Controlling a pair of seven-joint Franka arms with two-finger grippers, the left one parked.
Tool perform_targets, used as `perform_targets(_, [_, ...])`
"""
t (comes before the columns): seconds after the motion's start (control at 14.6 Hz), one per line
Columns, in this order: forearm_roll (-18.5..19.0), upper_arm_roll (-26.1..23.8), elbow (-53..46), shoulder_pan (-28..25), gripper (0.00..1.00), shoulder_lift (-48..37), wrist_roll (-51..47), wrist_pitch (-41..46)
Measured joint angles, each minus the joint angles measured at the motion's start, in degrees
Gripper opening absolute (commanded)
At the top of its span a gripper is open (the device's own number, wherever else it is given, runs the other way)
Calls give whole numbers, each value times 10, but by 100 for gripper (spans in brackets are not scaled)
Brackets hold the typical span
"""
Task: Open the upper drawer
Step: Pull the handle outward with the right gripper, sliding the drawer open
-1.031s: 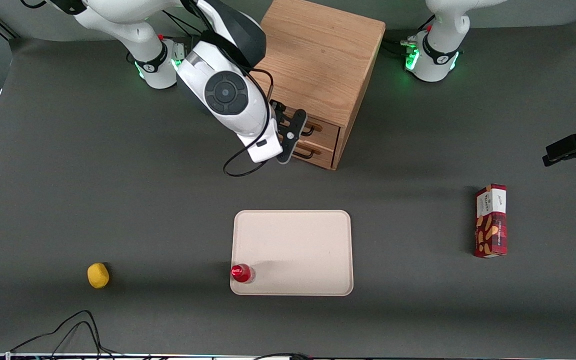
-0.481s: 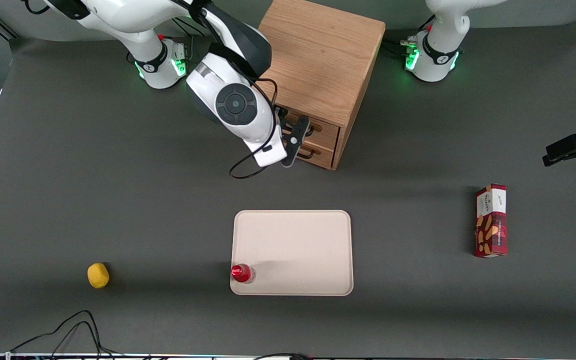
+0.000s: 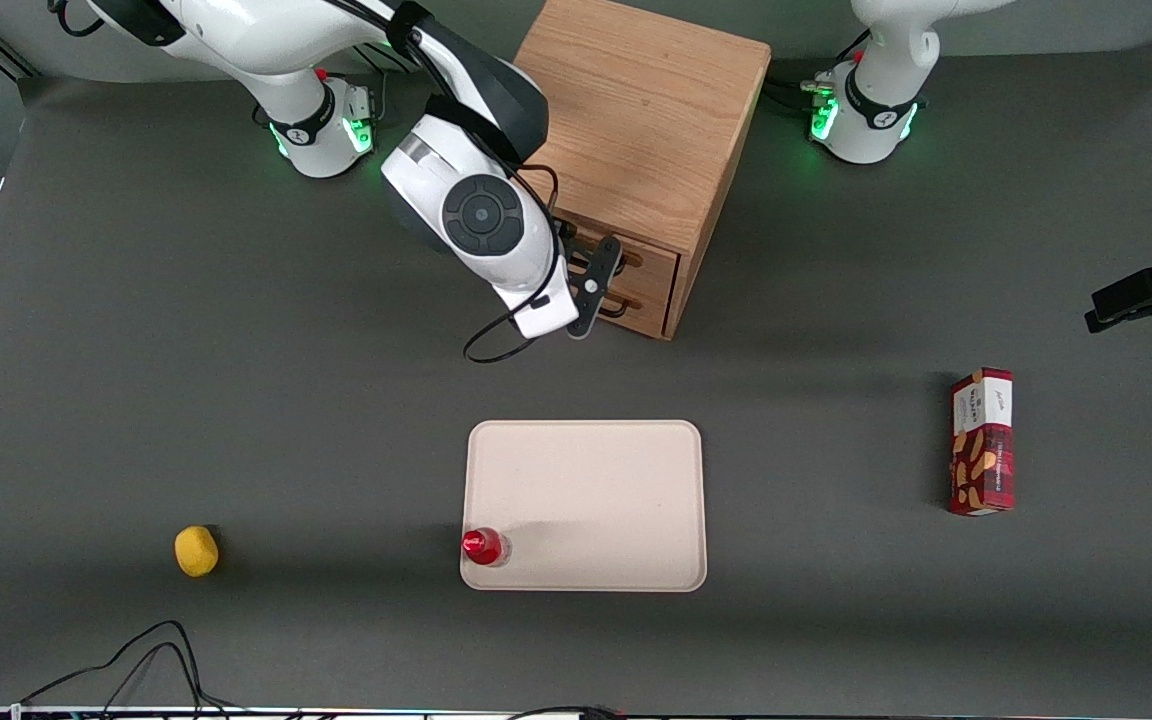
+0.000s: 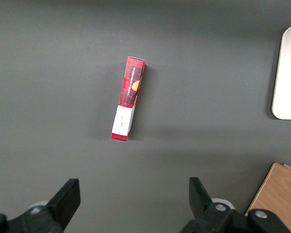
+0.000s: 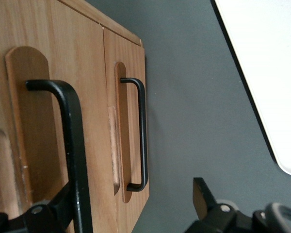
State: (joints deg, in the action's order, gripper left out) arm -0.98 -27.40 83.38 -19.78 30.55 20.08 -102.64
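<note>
Your gripper (image 3: 604,272) has moved down at the upper drawer (image 3: 648,262), fingers spread around its black handle (image 5: 70,145), near the table's robot-side edge.

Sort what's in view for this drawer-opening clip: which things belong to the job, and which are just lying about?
Belongs to the job:
- upper drawer, shut, black handle
- gripper, open, in front of the cabinet at the upper handle

Lying about:
- lower drawer
- tray
- red-capped bottle on the tray's corner
- yellow fruit
- cookie box, toward the parked arm's end
</note>
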Motion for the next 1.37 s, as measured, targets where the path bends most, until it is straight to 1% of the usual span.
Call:
perform_targets(0.55, [6, 19, -6, 10, 100, 11, 18, -21])
perform_targets(1.37, [6, 81, -46, 11, 100, 23, 73, -31])
